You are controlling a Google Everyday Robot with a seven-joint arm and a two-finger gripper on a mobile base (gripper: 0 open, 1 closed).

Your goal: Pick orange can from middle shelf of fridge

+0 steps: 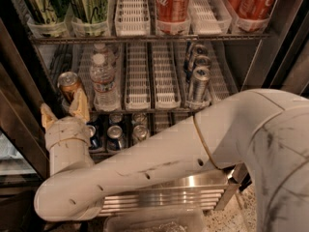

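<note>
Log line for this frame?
phase: pre-grasp | gripper: open, just below orange can | orange can: upright, left end of middle shelf | held: no

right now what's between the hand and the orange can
Nothing: in the camera view the open hand sits just below the orange can, with no object between them.

orange can [69, 83] left on middle shelf [137, 81], gripper [63, 112] just before it

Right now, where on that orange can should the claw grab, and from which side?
Probably around its round side wall, about mid-height, coming straight in from the open front. The orange can stands upright at the left of the middle shelf, with a water bottle close on its right. The gripper, fingers open, sits just before it.
</note>
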